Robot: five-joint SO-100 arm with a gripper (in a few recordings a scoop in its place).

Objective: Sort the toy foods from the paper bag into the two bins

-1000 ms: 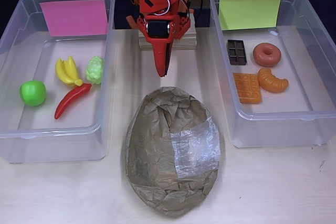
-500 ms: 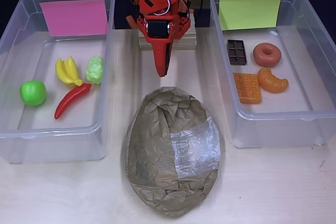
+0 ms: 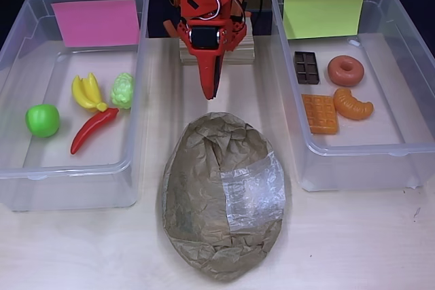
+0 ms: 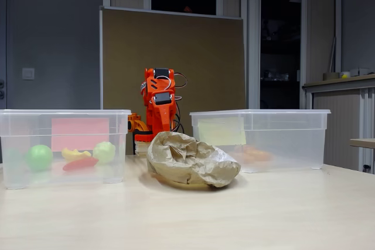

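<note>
At mid-frame in the overhead view, my tool point(image 3: 212, 89) is clenched and empty, pointing down-frame at the paper bag point(image 3: 221, 195) just below.

Orange arm point(image 3: 204, 11) folded back — fingers point(image 3: 212, 89) closed, pointing down.

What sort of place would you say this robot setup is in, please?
Probably an office or lab room rather than a home: a pale wooden table stands before a brown pinboard, with a grey wall carrying a light switch and dark glazed panels behind. The orange arm suggests a test bench.
</note>
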